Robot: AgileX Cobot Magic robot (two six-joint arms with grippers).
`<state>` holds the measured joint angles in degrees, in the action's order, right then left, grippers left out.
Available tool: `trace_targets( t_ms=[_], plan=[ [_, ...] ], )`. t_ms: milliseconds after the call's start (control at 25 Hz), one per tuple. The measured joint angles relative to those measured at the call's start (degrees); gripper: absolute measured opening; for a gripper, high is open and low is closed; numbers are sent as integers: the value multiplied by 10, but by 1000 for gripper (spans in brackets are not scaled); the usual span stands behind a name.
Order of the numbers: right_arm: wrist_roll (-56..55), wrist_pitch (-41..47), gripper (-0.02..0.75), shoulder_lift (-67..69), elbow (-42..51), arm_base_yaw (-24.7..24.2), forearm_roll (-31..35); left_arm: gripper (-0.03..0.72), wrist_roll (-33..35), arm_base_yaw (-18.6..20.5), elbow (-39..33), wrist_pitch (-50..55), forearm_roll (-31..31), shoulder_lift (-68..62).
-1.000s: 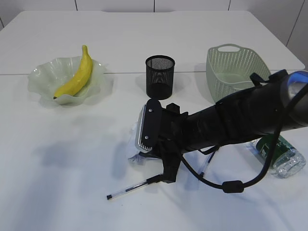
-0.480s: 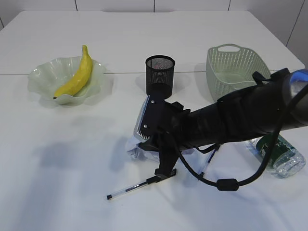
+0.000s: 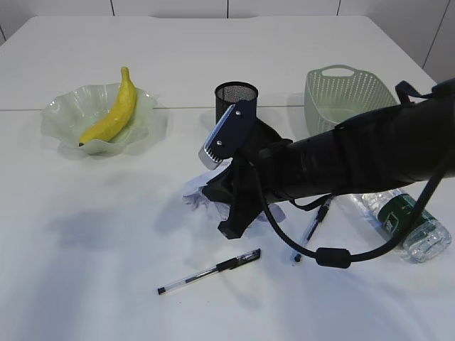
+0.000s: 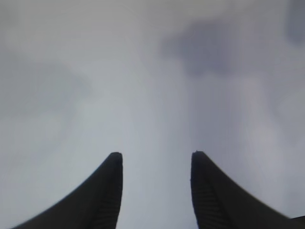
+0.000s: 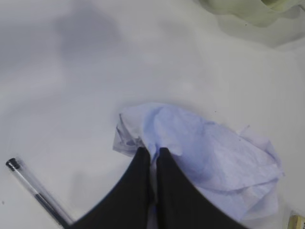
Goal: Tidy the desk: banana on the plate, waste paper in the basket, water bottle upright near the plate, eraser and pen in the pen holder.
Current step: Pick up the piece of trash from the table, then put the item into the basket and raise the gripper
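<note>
White counter [image 3: 85,284]; right arm reaches across the middle from the right side, its right hand [image 5: 153,157] pinched closed on the near-left edge of the waste paper [image 5: 209,157], a crumpled pale blue-white sheet at counter centre, just near of the pen holder [image 3: 236,103]; in the wrist view the two dark fingers [image 5: 138,191] meet with paper caught between them; whether the paper is lifted clear of the counter I cannot tell.
Left hand [image 4: 156,160] not seen in the exterior view; its wrist view shows both fingers apart, nothing between them, only blurred pale surface beyond.
Banana [image 3: 114,110] lies in the pale green wavy plate [image 3: 57,114] at far left; pen holder is black mesh, upright; green basket [image 3: 341,92] at far right.
Water bottle [image 3: 409,227] lies on its side at the right, near of the basket, well apart from the plate; black pen [image 3: 210,271] lies on the counter near of the arm; a second blue pen [image 3: 313,231] lies partly under the arm; small pale object at the lower right corner of the right wrist view, too cropped to name.
</note>
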<state>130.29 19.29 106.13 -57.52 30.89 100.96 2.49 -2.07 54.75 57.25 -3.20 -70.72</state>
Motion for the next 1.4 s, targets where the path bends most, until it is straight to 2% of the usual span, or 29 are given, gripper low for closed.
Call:
trace_targets(
  t_ms=[320, 560, 840, 1120, 1400],
  plan=[
    [-130, 31, -3, -42, 26, 0, -122, 329, 0, 0, 0, 2, 0, 0],
    [-252, 84, -3, -67, 27, 0, -264, 329, 0, 0, 0, 11, 0, 0],
    [-419, 100, -3, -103, 27, 0, -426, 329, 0, 0, 0, 16, 0, 0],
    [-510, 100, -3, -140, 27, -8, -489, 329, 0, 0, 0, 17, 0, 0],
    [-575, 100, -3, -164, 28, -64, -515, 329, 0, 0, 0, 17, 0, 0]
  ],
)
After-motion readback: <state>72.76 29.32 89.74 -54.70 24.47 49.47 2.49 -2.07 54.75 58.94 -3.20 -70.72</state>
